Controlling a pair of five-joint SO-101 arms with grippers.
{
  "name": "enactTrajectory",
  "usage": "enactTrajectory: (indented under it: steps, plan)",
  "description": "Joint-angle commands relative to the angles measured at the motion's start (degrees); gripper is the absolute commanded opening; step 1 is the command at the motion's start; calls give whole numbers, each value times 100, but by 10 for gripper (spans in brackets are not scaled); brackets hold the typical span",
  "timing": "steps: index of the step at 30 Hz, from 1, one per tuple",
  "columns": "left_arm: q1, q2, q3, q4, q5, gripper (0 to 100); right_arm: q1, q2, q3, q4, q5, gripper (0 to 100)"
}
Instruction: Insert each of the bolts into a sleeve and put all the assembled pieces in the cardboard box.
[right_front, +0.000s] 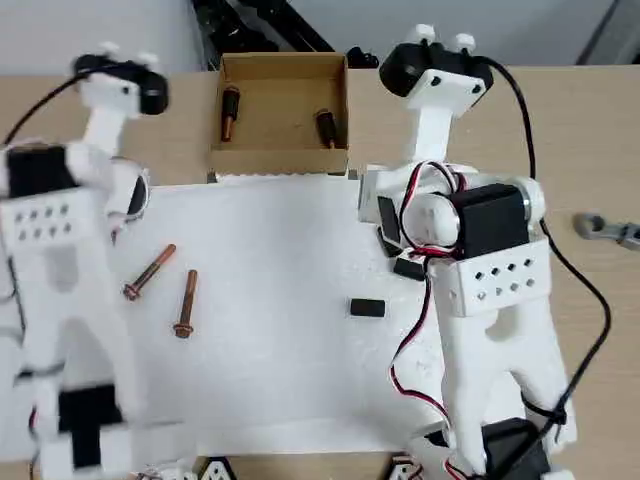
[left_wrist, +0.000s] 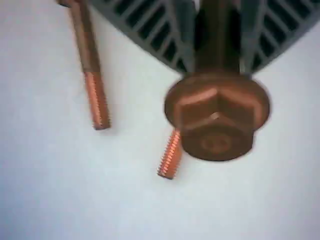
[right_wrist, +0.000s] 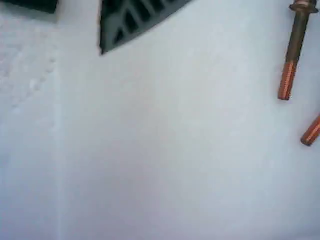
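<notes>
The left gripper (left_wrist: 217, 35) is squeezing one bolt (left_wrist: 216, 117) up over the white mat (right_front: 280, 350), and I think it should line the tip up straight with the black sleeve (right_front: 367, 307) lying on the mat, then push in slowly.

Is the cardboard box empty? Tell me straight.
No: a sleeved bolt and a second sleeved bolt lie inside the cardboard box.
</notes>
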Motion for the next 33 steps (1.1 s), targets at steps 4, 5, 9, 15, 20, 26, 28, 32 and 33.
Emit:
enactTrajectory:
  steps: [4,5,9,15,20,26,28,32,33]
  plan:
    - [-35,-2752,927,18,1037,6,-242,-356,905,22,-18,158]
    - [-35,-3095,1086,9,1116,6,-303,-426,1073,22,-18,158]
    - [-53,-4352,1859,-246,1319,6,-338,-549,1618,13,0,158]
    - [-809,-5916,3029,-985,1741,6,-303,-303,1969,4,308,158]
    - [-1090,-6655,3767,-1108,1732,6,127,646,1934,-4,914,158]
    - [-1090,-6884,4171,-1073,1723,6,418,1895,826,-145,2101,158]
    - [-1090,-6866,4198,-1081,1723,6,391,2202,457,-145,2286,158]
    - [-1073,-6857,4198,-1090,1723,6,400,2765,88,-154,2286,158]
    - [-1073,-6857,4198,-1108,1723,6,400,2897,70,-154,2277,158]
